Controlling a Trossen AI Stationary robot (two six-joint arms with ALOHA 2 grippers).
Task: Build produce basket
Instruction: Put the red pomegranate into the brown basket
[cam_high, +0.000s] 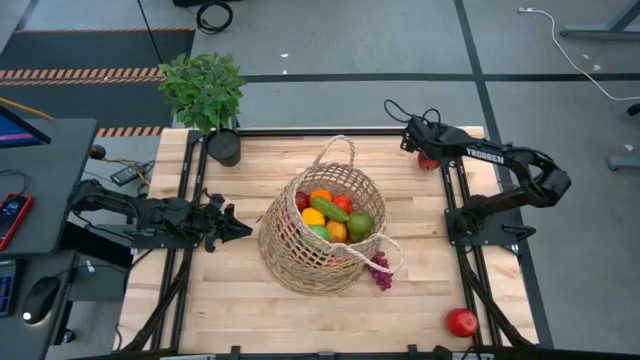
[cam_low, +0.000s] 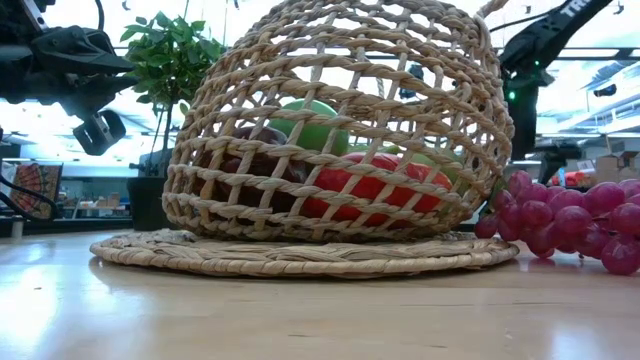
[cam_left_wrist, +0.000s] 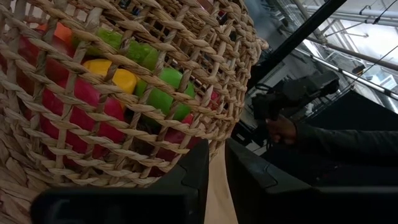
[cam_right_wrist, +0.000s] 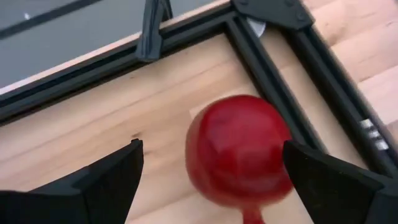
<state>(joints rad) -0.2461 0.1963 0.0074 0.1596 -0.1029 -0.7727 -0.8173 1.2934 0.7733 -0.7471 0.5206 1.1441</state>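
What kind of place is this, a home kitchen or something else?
Probably a robotics lab, not a kitchen: a wooden table in a black frame, striped hazard tape on the floor, and cables lying there.

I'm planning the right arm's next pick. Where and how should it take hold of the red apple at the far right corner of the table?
Grip the red apple across its round middle, coming straight down from above. It lies free on the table close to the black frame rail, and the right gripper hangs over it, fingers open on either side.
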